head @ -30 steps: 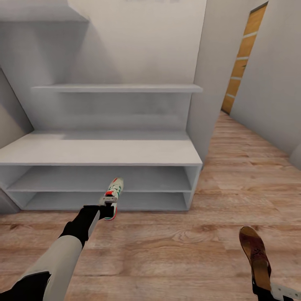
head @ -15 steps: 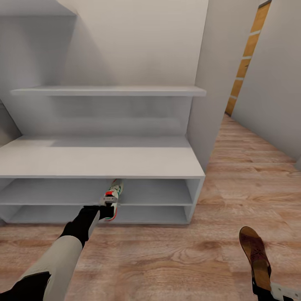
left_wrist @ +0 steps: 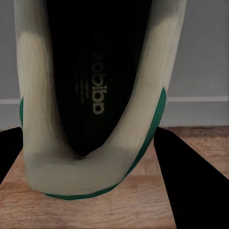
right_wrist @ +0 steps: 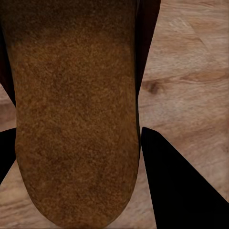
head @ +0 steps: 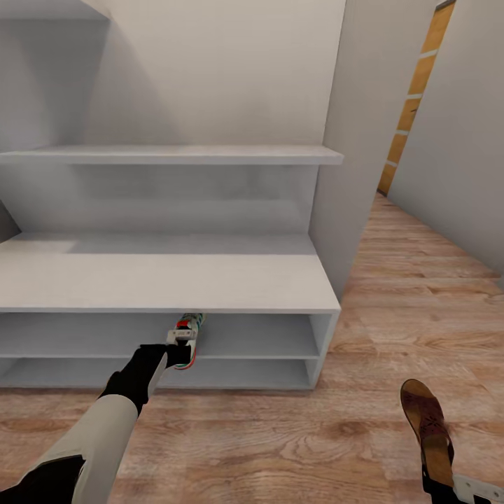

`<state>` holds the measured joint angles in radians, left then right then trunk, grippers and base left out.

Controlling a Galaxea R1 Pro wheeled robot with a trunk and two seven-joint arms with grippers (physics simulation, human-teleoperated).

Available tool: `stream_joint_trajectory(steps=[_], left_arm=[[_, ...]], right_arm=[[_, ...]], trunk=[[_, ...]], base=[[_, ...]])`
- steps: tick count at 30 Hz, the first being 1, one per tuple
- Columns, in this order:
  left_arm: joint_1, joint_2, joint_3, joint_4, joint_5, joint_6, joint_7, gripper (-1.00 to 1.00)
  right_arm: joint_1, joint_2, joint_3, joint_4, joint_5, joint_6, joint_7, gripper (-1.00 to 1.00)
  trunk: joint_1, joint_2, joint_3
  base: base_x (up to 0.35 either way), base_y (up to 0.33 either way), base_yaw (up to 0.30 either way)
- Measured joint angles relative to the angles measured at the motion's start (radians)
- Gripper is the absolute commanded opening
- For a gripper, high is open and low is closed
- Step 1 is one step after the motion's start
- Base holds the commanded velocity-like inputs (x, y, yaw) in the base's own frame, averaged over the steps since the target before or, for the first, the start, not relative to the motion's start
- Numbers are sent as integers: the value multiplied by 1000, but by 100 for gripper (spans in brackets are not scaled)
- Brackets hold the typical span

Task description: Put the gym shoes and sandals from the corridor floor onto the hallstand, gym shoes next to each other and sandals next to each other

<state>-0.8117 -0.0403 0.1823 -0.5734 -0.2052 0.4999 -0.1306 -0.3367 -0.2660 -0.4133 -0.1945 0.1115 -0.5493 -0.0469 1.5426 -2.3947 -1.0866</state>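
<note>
The gym shoe is held off the floor at the front of the hallstand, its long axis running away from the robot: the red heel end is at the left gripper and the toe end reaches in under the front edge of the cabinet's flat top, level with the upper open compartment. In the left wrist view the gym shoe is seen from its heel end, the cream collar and green trim ringing the dark lining, with a black finger against each side of the heel; the left claw is clamped on the shoe, its jaws held apart by the heel's width. Behind it in that view run a grey shelf edge and a strip of wood floor. The sandal is low on the robot's right side, above the corridor floor, its long axis also pointing away from the robot and leaning slightly left, tan insole up. In the right wrist view the sandal lies lengthwise between the black fingers, one at each side of its near end, so the right gripper is closed on it. Above the hallstand a thin grey wall shelf crosses the wall, and an orange-brown door stands down the corridor to the right.
</note>
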Motion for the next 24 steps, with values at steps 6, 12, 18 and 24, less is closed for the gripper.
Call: stream_joint_trajectory(steps=[6, 12, 18, 24], left_arm=[[1, 0, 0, 0, 0, 0, 0, -100], [1, 0, 1, 0, 0, 0, 0, -100], [2, 0, 0, 0, 0, 0, -1, -100], [2, 0, 0, 0, 0, -1, -1, -100]], right_arm=[[0, 0, 0, 0, 0, 0, 0, -100], [0, 0, 0, 0, 0, 0, 0, -100], [0, 0, 0, 0, 0, 0, 0, -100], [0, 0, 0, 0, 0, 0, 0, -100]], trunk=[[0, 0, 0], [0, 0, 0], [0, 0, 0], [0, 0, 0]], base=[[223, -2, 0], [281, 0, 0], [78, 0, 0], [13, 0, 0]])
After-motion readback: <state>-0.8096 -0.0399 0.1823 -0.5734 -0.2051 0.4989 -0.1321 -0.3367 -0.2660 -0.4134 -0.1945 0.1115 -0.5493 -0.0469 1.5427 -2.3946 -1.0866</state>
